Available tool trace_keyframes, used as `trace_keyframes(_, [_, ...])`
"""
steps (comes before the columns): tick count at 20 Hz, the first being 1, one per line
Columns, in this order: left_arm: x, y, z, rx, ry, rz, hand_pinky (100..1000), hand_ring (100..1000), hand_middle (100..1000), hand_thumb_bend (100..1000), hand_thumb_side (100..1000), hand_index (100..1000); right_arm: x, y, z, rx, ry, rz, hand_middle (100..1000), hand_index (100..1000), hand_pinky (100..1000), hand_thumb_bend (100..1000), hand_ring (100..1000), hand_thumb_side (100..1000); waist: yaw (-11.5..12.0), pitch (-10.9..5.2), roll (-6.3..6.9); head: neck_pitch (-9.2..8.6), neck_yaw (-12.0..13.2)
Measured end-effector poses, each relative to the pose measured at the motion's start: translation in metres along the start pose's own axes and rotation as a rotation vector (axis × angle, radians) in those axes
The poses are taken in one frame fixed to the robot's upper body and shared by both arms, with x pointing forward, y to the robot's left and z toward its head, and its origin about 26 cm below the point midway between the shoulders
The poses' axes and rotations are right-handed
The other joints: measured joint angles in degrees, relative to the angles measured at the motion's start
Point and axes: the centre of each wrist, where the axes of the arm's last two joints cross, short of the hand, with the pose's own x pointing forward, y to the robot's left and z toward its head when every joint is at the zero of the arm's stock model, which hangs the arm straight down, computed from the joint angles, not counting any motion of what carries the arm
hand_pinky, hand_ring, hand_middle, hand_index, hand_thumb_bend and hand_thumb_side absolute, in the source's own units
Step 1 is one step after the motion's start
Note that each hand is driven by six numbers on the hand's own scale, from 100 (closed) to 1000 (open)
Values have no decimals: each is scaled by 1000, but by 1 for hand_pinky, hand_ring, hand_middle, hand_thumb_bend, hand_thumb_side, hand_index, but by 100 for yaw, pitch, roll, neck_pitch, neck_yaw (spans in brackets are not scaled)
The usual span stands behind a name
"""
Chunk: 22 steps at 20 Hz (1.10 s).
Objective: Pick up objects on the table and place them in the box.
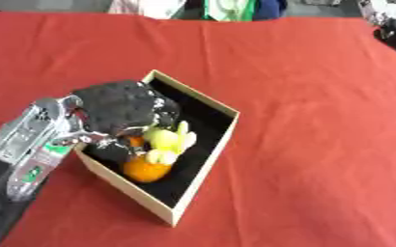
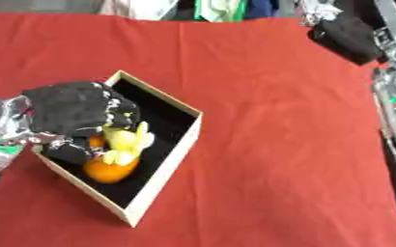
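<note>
In the left eye view the left hand [image 1: 121, 108] hangs over the box [image 1: 208, 164], fingers curled on a yellow toy [image 1: 169, 140] above an orange object [image 1: 145, 170], while the right eye view shows the right hand [image 2: 346, 33] far right, its fingers indistinct.

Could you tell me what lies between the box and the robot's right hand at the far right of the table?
Only bare red tablecloth: the right eye view shows nothing between the box and the right hand.
</note>
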Motion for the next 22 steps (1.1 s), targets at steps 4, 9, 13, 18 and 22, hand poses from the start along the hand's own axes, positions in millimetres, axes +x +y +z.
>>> trace_keyframes(4, [0,1,1,-29,18,-58,716,866,855,493,661,877,0,0,0,0,0,0,570,994,778,100,689,670,4,0,1,1,-1])
trace_keyframes(9, [-1,10,6,4,53,-90,720,863,856,457,663,876,0,0,0,0,2,0,570,995,778,100,689,669,27,0,16,3,-5])
trace_keyframes(13, [-4,20,14,65,88,-80,718,859,854,381,606,875,-1,0,1,1,7,-1,569,995,777,100,688,666,31,-5,25,3,-9])
trace_keyframes(18, [-9,40,31,207,142,-25,712,846,847,113,603,880,-1,-1,2,-8,13,0,571,995,777,100,690,660,33,-60,35,5,-33])
trace_keyframes(22, [-15,55,48,419,169,95,685,817,828,100,802,877,-1,-1,2,-12,16,-1,571,995,777,100,690,656,35,-96,44,70,-114])
